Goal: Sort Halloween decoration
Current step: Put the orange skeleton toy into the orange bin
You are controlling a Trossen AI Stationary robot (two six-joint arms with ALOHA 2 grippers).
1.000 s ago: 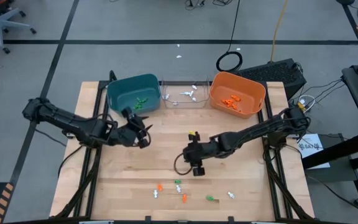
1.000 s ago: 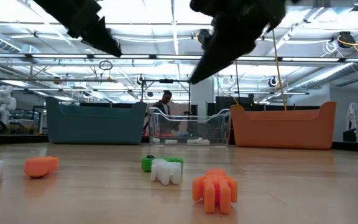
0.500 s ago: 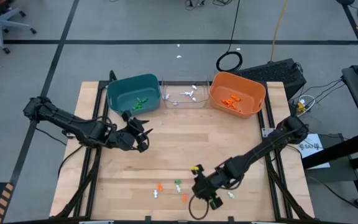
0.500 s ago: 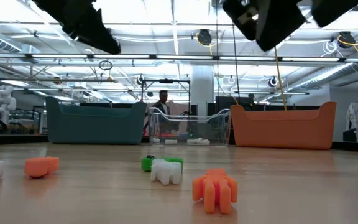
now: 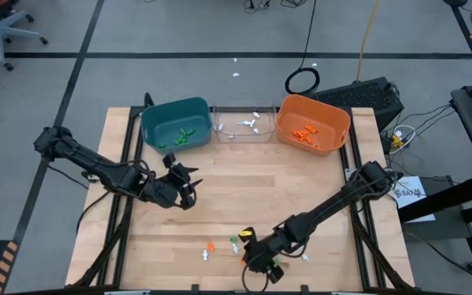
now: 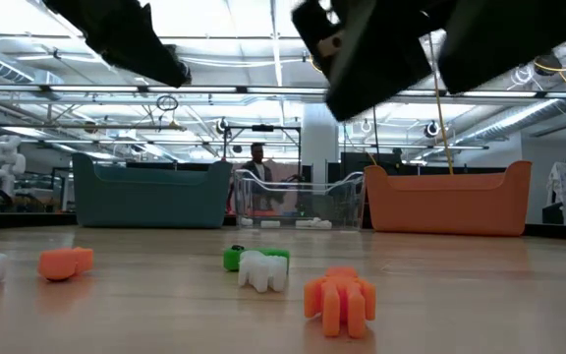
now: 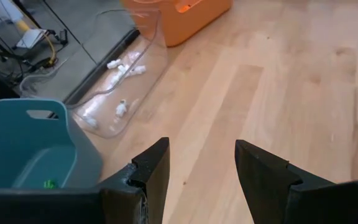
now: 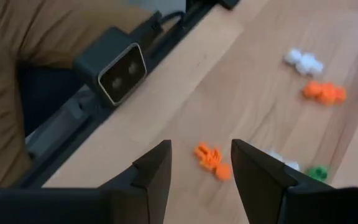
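Loose Halloween decoration pieces lie near the table's front edge: orange (image 5: pixel 210 246), white (image 5: pixel 206 256), green (image 5: pixel 234 242), another white (image 5: pixel 304 256). My right gripper (image 5: pixel 252 256) hovers open just above this cluster. In its wrist view an orange piece (image 8: pixel 211 160) lies on the wood beyond the gap between its fingers, with a white (image 8: pixel 303 62), an orange (image 8: pixel 324 92) and a green (image 8: pixel 317 172) piece farther off. My left gripper (image 5: pixel 188 184) hangs open and empty over the table's left middle, in front of the teal bin (image 5: pixel 175 123).
A teal bin, a clear bin (image 5: pixel 242 124) and an orange bin (image 5: pixel 312 123) stand in a row at the far edge, each holding sorted pieces. The low camera (image 8: pixel 120 73) sits at the near edge beside my right gripper. Bare wood spans the middle.
My right gripper has swung from the table's middle toward the near edge, then a little left, sinking and rolling until it hangs over the loose pieces. My left gripper has drifted slightly toward the near edge. Neither gripper's gap has changed, and the pieces lie as before.
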